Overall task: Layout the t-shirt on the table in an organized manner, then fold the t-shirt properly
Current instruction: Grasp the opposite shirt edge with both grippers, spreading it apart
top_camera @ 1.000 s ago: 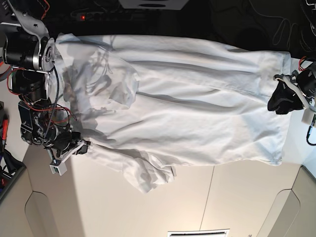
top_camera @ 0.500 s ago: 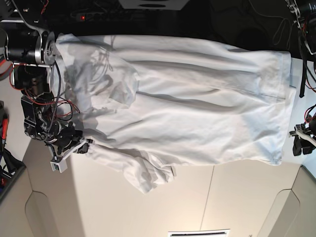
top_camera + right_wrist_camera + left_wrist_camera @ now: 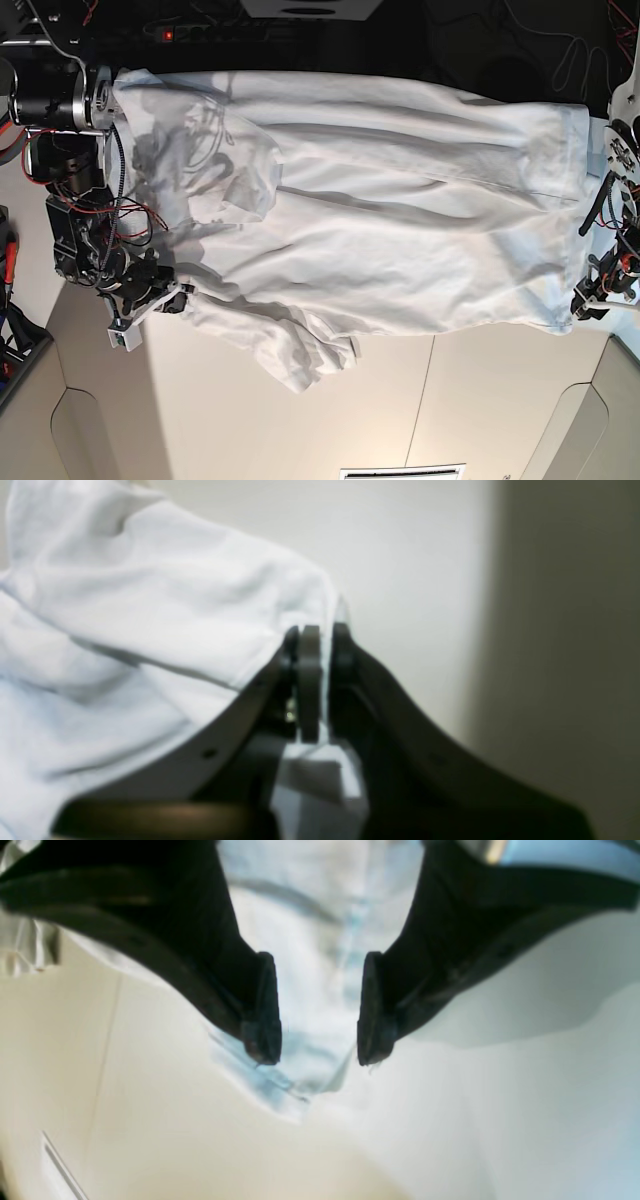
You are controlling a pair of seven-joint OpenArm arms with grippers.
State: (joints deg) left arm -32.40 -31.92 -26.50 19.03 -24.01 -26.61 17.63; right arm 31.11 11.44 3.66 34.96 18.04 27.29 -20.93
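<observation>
Left claw (image 3: 590, 302) shifted, seemingly inward.

The counter (image 3: 380, 400) is viewed from high above, facing down, with both arms taken in at the sides. Each wrist view is taken close up, past its own fingers (image 3: 265, 1010) (image 3: 310, 680); the shirt's (image 3: 400, 240) opposite ends are shared with the high view.

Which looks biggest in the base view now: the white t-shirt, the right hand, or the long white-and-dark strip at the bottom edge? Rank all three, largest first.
1. The white t-shirt
2. The right hand
3. The strip
</observation>
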